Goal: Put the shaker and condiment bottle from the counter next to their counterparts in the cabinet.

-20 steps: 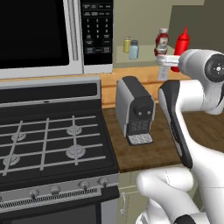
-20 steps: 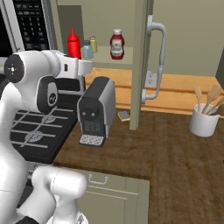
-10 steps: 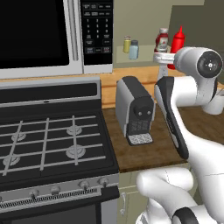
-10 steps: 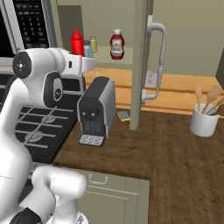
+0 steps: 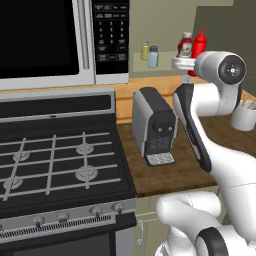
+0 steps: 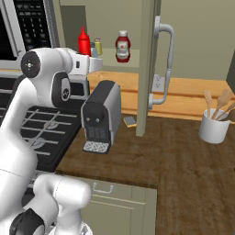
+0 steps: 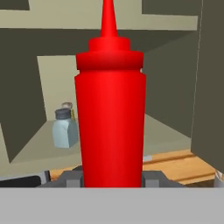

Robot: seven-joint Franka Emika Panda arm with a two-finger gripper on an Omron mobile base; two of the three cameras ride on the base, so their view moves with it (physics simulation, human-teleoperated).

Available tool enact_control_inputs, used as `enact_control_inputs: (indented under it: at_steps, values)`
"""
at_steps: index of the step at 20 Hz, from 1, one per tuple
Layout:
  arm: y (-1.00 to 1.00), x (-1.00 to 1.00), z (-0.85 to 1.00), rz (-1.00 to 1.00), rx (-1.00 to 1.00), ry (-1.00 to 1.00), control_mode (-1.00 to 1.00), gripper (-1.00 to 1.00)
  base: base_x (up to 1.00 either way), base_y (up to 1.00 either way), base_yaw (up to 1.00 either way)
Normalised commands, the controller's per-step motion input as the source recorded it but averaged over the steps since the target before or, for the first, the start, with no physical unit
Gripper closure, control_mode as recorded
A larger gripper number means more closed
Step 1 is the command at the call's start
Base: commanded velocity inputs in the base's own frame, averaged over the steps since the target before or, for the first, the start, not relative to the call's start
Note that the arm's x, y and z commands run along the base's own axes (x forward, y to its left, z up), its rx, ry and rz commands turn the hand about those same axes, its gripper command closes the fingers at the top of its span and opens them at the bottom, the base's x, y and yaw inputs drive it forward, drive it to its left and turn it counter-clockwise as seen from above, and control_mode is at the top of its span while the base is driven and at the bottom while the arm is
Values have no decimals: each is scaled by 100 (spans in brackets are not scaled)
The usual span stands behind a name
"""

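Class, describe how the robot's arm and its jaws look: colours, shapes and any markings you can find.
The arm is glossy white, built of rounded, tube-like segments. Its joints carry dark grey, almost black, round caps and a long dark panel along one link. The gripper has small, blocky grey fingertips. No cables, logos or lettering can be made out.

Rendered frames, evenly bright and flat; soft shading inside the cabinet (image 7: 26,87), no glare; hand view slightly soft.
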Motion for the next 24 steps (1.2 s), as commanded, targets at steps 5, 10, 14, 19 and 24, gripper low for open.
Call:
enact_control_inputs:
  at_steps: [5, 10, 14, 19, 24]
  values:
    - [0, 16, 0, 0, 0, 0, -100, 100, 0, 0, 0]
    - [0, 19, 0, 0, 0, 0, -100, 100, 0, 0, 0]
    - [0, 25, 0, 0, 0, 0, -100, 100, 0, 0, 0]
    - [0, 25, -5, 0, 0, 0, -100, 100, 0, 0, 0]
    - [0, 21, -15, 0, 0, 0, -100, 100, 0, 0, 0]
